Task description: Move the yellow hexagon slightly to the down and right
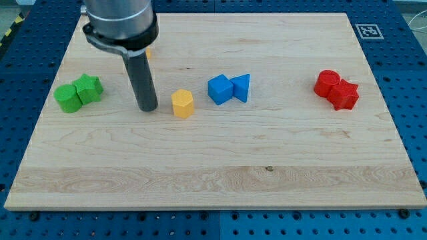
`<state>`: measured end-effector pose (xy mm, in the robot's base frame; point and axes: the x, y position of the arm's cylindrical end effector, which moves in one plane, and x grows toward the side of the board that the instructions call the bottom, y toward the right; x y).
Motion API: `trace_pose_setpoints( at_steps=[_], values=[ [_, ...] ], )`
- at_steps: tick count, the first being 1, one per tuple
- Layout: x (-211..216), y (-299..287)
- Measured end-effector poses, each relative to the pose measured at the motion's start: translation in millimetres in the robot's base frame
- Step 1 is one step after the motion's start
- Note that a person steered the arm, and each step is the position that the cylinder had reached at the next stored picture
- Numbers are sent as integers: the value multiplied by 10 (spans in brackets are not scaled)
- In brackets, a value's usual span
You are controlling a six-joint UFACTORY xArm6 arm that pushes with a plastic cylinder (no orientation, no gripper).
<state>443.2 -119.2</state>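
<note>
The rod's tip [148,108] rests on the tabletop [213,173] just left of the yellow hexagon [182,104], apart from it, left of centre; the arm carries no hand.

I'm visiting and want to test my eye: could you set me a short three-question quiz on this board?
1. True or false: my tip touches the yellow hexagon.
2. Which pair sits at the view's far right: A green, B blue, C red?
3. Fill in: the blue cube sits beside the blue ____.

Key: 1 false, my tip stands apart, to the hexagon's left. 2 C, the red blocks. 3 triangle.
</note>
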Motion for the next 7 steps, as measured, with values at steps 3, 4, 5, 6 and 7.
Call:
trace_pose_setpoints(
  at_steps=[3,4,5,6,7],
  values=[
    [-344,291],
    [-174,392],
    [67,543],
    [303,725],
    [560,911]
  ],
)
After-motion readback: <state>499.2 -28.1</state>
